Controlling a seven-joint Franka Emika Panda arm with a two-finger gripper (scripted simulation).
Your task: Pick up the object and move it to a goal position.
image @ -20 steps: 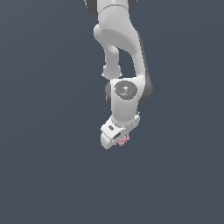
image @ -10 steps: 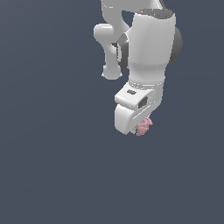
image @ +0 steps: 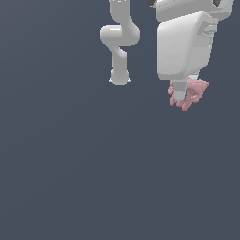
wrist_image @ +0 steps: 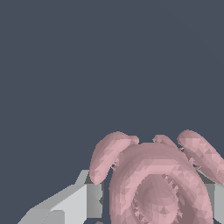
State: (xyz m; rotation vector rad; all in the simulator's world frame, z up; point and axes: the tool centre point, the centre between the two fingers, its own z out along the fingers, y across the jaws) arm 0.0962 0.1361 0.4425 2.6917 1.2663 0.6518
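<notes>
Looking at the biggest thing first, the arm [image: 121,42] is hanging down from the top of the exterior view, and we're guessing it's keeping the load high so nothing drags on the plain dark floor [image: 70,178] on the way to the goal. No goal marker is showing anywhere, so how far we are from it we can't tell.

Next down, the gripper [image: 180,96] is sitting up near the exterior view's right, pointing downward. We're reading it as pinching the object: the wrist view is showing a pale finger [wrist_image: 94,199] pressing in on one side and a sliver of another on the far side.

Smallest bit: the object [image: 190,92], pink and lumpy, is dangling just under the white hand, well off the floor. In the wrist view the object [wrist_image: 157,183] is filling the space between the fingers, lobes sticking out past them, which is probably why the grip is working at all.
</notes>
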